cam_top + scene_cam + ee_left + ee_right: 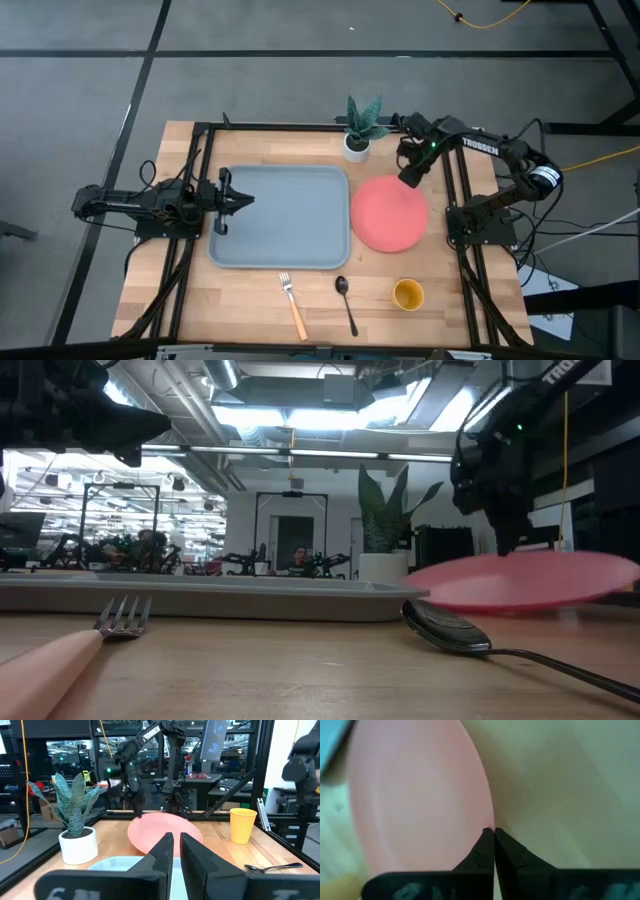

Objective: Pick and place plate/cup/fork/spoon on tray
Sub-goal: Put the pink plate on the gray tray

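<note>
Gripping only thin far rim, right gripper risked plate slipping or swinging, clipping tray rim — judgement. Near edge: fork, spoon, cup on table, none on tray. Plate lay just right of tray, looked tilted off table. Right jaws pinched narrow on rim. Left gripper hovered over tray's left edge — jaws near-closed, empty.

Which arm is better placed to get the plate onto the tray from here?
The right. Its gripper is shut on the plate's far rim, and the low view shows the plate tilted. The left gripper hangs shut over the tray, away from the plate.
</note>
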